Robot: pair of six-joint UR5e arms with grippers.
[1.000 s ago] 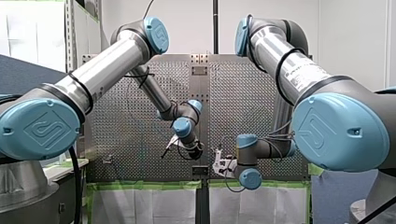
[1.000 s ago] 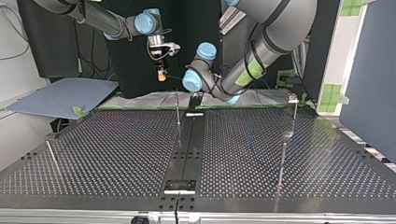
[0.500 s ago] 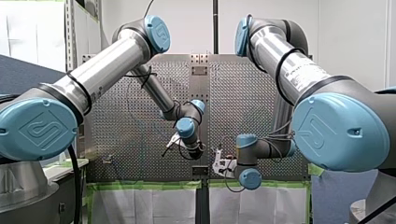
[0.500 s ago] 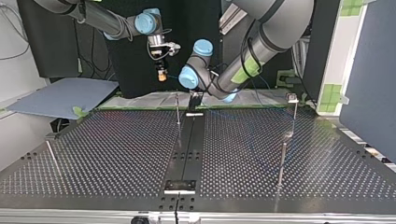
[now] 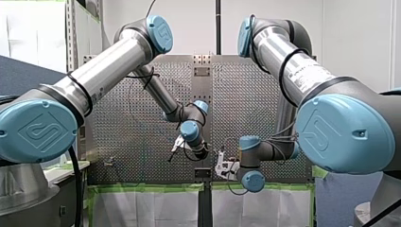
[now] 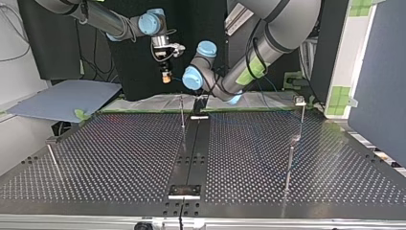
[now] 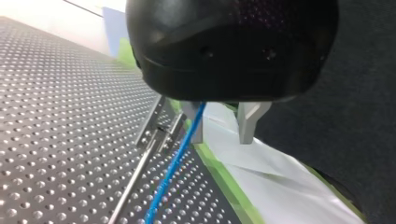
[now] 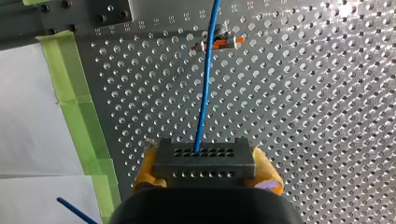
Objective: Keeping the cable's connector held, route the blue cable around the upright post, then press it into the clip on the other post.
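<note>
In the right wrist view my right gripper (image 8: 205,179) has its yellow pads shut on the grey connector block (image 8: 204,156). The blue cable (image 8: 205,88) runs from the block past a small fixture with orange parts (image 8: 217,43). In the left wrist view my left gripper (image 7: 222,140) shows two metal fingers standing apart. The blue cable (image 7: 175,163) lies between them, against one finger, beside a thin upright post (image 7: 140,165). In the top view my left gripper (image 6: 201,101) sits just behind that post (image 6: 182,112). My right gripper (image 6: 165,75) hangs higher. A second post with a clip (image 6: 300,100) stands at the right.
The perforated table (image 6: 119,158) has a dark centre strip (image 6: 191,153) with metal brackets. A short post (image 6: 52,160) stands at the top view's left edge. Green tape and white sheeting (image 6: 143,101) line the table's far edge. A blue-grey board (image 6: 67,98) lies beyond.
My left arm's wrist has shifted a little toward the top view's left and dropped slightly in the front view. My right arm and the connector have stayed put.
</note>
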